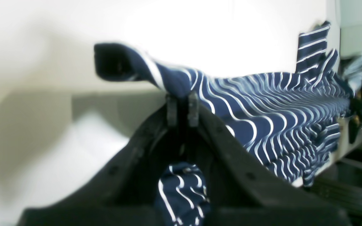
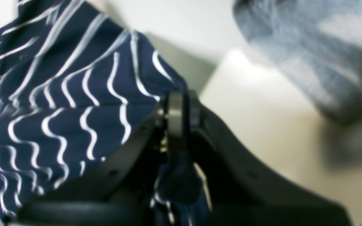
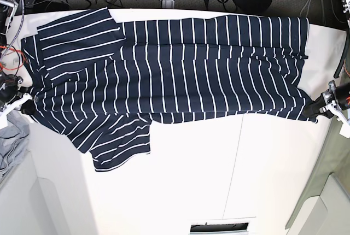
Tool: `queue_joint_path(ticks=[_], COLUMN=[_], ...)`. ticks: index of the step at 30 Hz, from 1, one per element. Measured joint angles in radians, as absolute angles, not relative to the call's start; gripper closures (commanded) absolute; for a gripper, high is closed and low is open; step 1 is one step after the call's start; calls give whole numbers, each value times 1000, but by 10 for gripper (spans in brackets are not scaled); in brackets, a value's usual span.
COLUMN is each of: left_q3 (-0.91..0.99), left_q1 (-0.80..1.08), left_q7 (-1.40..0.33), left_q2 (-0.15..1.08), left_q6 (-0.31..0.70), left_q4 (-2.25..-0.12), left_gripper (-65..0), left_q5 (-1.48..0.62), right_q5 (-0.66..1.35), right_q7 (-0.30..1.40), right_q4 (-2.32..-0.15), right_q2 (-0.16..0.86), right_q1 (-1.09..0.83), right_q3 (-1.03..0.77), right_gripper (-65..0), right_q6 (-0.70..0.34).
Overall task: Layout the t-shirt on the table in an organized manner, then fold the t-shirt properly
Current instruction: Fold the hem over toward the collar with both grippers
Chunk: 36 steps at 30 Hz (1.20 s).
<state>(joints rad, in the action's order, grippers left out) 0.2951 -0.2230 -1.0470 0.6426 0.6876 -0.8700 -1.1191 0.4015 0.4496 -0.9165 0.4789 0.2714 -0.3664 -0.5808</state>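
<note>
White bench (image 3: 180,186) carries the t-shirt (image 3: 180,71), spread wide. My left claw (image 1: 182,108) and right claw (image 2: 181,108) each clamp its edge.

You see the t-shirt (image 3: 180,68) as soft, matt knit cloth, dark navy with thin white stripes; it lies mostly smooth, with ripples and gathered folds toward both of its ends. The table (image 3: 191,180) that carries it shows you a white, matt, smooth top crossed by one thin dark seam. The left gripper (image 1: 182,108) and the right gripper (image 2: 181,110) present matt black moulded shells, plastic by their look, each tipped with small grey pads; the pads of the right one carry a slight sheen. At the table's left edge in the base view you find a light-grey cloth (image 3: 12,145), soft, matt and crumpled.
</note>
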Motion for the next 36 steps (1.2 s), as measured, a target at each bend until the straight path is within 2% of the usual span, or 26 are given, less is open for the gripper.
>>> queue_joint_path(ticks=[5, 6, 8, 9, 10, 14, 18, 23, 29, 31, 36], left_q3=[294, 294, 294, 294, 294, 294, 294, 294, 294, 294, 294], left_q1=[-105, -86, -59, -55, -56, -61, -58, -51, -50, -50, -50], left_q7=[-1067, -1063, -1042, -1036, -1036, -1028, -1037, -1040, -1050, -1050, -1047], left_q2=[628, 628, 629, 629, 628, 625, 623, 623, 624, 624, 624], left_q6=[689, 689, 689, 689, 689, 689, 689, 689, 689, 689, 689], left_q4=[-970, -970, -970, -970, -970, -971, -972, -972, -972, -972, -972], left_gripper=[0, 0, 0, 0, 0, 0, 0, 0, 0, 0, 0], left_q5=[-1151, -1150, -1143, -1143, -1143, -1147, -1133, -1128, -1127, -1127, -1135], right_q5=[409, 409, 414, 423, 430, 453, 447, 291, 138, 138, 138], right_q7=[441, 435, 421, 419, 409, 319, 308, 305, 113, 88, 81], right_q4=[-937, -937, -936, -936, -936, -936, -936, -921, -690, -624, -593], right_q2=[480, 477, 466, 461, 458, 455, 451, 366, 322, 332, 313], right_q1=[197, 184, 165, 163, 166, 212, 276, 371, 456, 461, 477], right_q3=[-367, -367, -367, -367, -367, -367, -369, -365, -284, -261, -188], right_gripper=[0, -65, -270, -345, -385, -391, -391, -390, -390, -390, -390], right_q6=[-569, -569, -567, -565, -564, -560, -538, -484, -358, -355, -434])
